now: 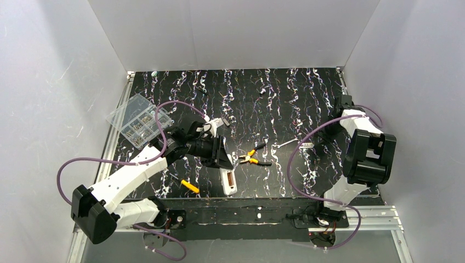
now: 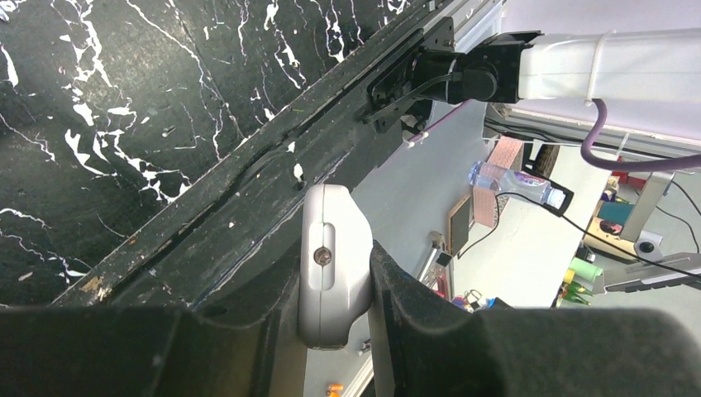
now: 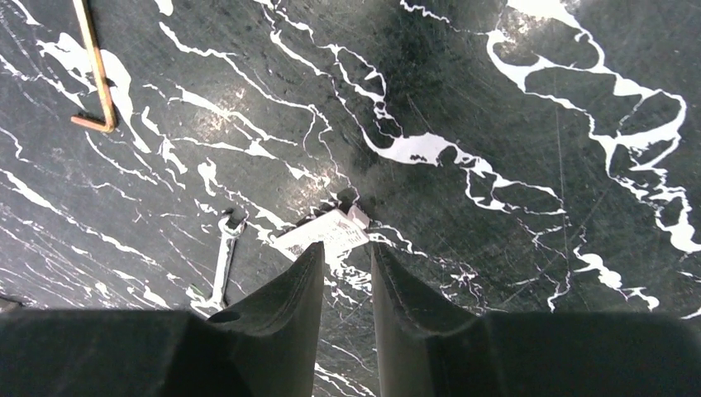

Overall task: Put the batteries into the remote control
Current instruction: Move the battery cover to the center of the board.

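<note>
My left gripper [image 1: 221, 158] is shut on the white remote control [image 1: 229, 183], which sticks out toward the near table edge. A brownish strip [image 1: 231, 179] shows on its upturned face; I cannot tell whether batteries lie in it. In the left wrist view the remote control [image 2: 333, 248] sits clamped between both fingers of the left gripper [image 2: 333, 277], end on, a small screw showing. A tiny orange speck [image 2: 335, 387] below it is too small to name. No batteries show plainly. My right gripper [image 1: 341, 104] hangs far right; in its own view the right gripper [image 3: 347, 248] is narrowly open and holds nothing.
Yellow-and-black pliers [image 1: 252, 159] lie right of the left gripper. A yellow-handled tool [image 1: 190, 187] lies near the front edge, a clear compartment box [image 1: 137, 119] at the left. Ahead of the right fingers lie a white labelled piece [image 3: 326, 234], a small wrench [image 3: 221, 260] and a hex key [image 3: 95, 74].
</note>
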Robot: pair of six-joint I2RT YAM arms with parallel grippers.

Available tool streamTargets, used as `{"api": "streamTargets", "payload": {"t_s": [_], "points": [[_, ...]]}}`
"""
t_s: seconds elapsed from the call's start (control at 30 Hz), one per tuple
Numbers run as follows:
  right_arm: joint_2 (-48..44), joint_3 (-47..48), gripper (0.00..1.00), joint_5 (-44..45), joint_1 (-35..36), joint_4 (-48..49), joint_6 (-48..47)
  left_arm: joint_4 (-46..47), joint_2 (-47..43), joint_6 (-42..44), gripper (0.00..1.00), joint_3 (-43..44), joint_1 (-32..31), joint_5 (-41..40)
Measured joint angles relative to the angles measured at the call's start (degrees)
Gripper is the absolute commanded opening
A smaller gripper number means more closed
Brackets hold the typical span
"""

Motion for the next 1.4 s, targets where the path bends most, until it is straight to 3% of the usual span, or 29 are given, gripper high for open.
{"api": "streamTargets", "payload": {"t_s": [0.67,1.4], "points": [[5.7,0.1,0.28,-0.2,0.8,2.6,1.4,-1.2,-0.5,0.4,0.0,-0.2,0.0,-0.5],[2.5,-4.5,0.26,-1.0,18.8,4.7,6.5,-0.7,-1.7,0.1,0.0,-1.8,0.0,-0.9]]}}
